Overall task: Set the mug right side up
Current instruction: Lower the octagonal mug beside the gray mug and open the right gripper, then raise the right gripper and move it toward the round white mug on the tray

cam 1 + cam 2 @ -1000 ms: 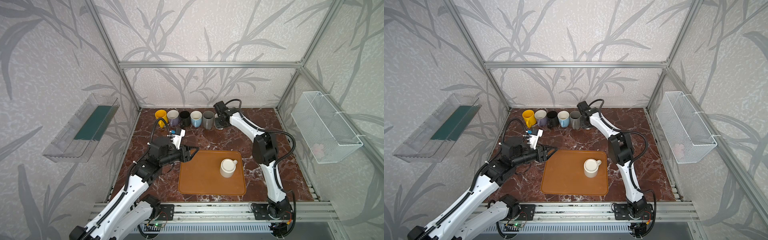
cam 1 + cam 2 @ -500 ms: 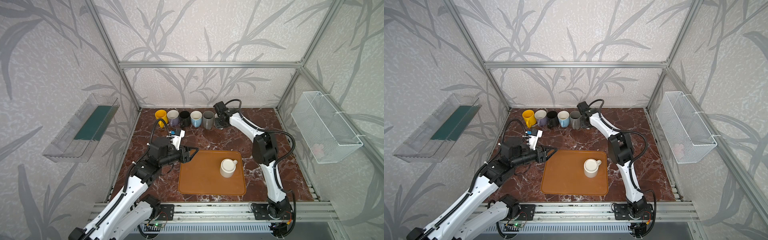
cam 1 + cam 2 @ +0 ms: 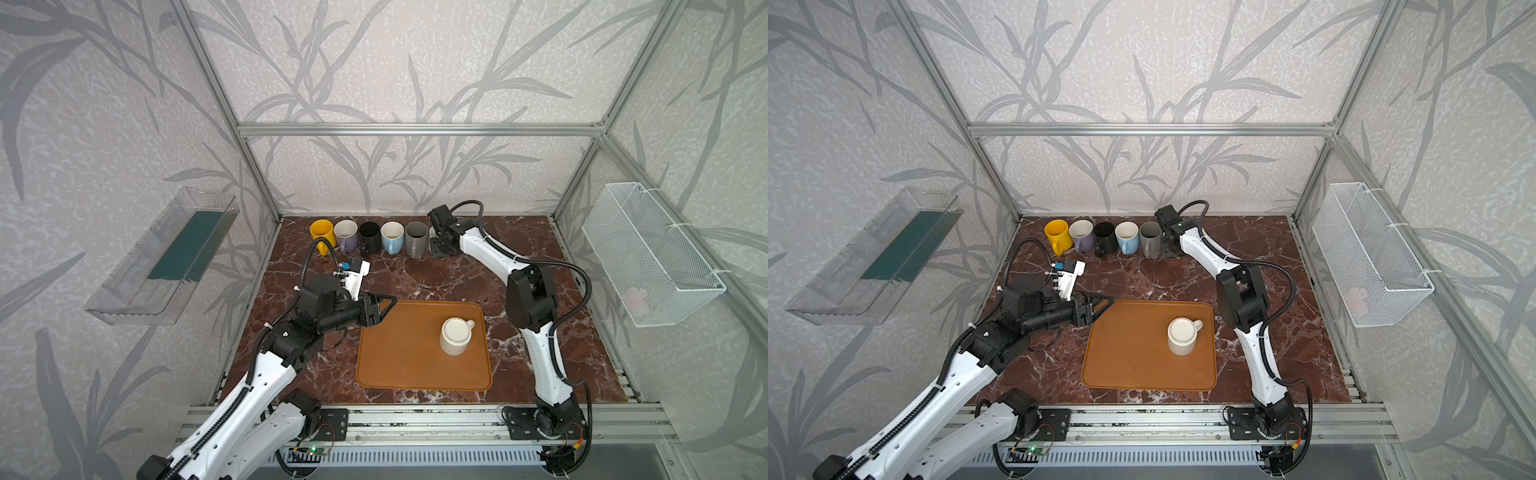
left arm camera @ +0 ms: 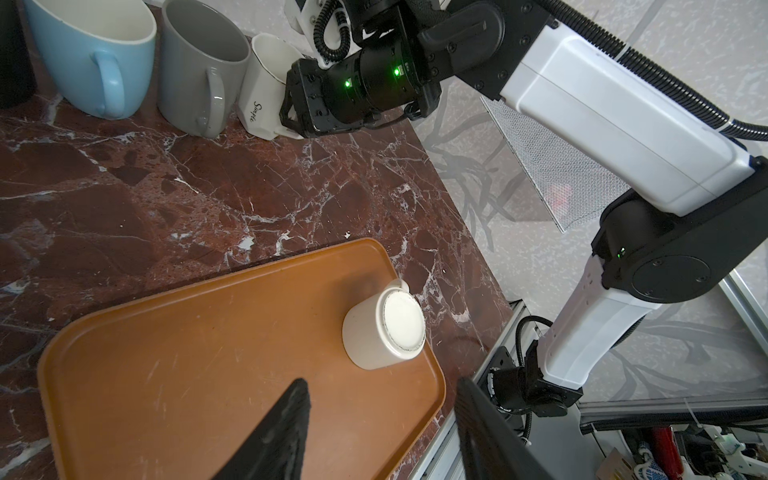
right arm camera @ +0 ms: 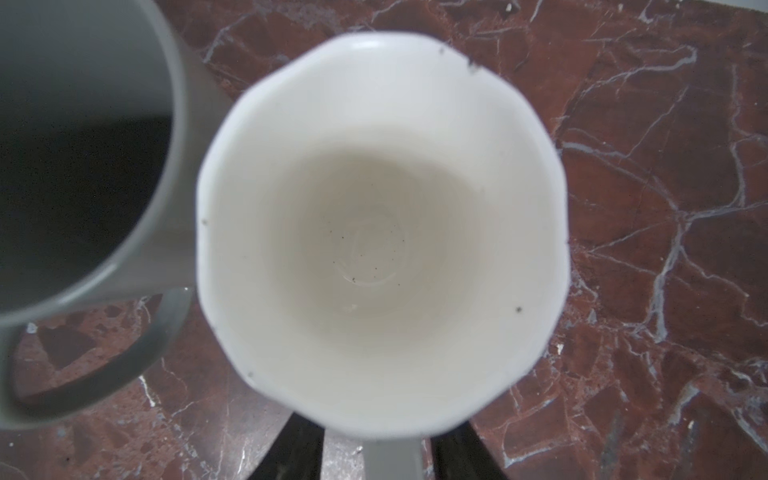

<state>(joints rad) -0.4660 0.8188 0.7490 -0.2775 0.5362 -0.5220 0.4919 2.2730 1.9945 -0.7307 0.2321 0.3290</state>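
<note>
Cream mug [image 3: 456, 336] sits bottom up on orange tray [image 3: 399, 361], in tray's 2 o'clock part, handle toward 1 o'clock. Left gripper [image 4: 380, 386] hangs over tray's 10 o'clock corner, jaws partly wide, holding nothing. Right gripper [image 5: 382, 440] reaches to table's [image 3: 436, 278] 12 o'clock edge. White mug [image 5: 382, 232] stands mouth up there, just beside grey mug [image 5: 83, 166], on its 3 o'clock side. Right fingers [image 5: 293, 453] sit each side of white mug's handle, small gaps showing, not squeezing.

white left arm [image 3: 266, 374] and right arm [image 3: 544, 353], black joints [image 3: 530, 297], ribbed black cables [image 4: 681, 87]
</note>
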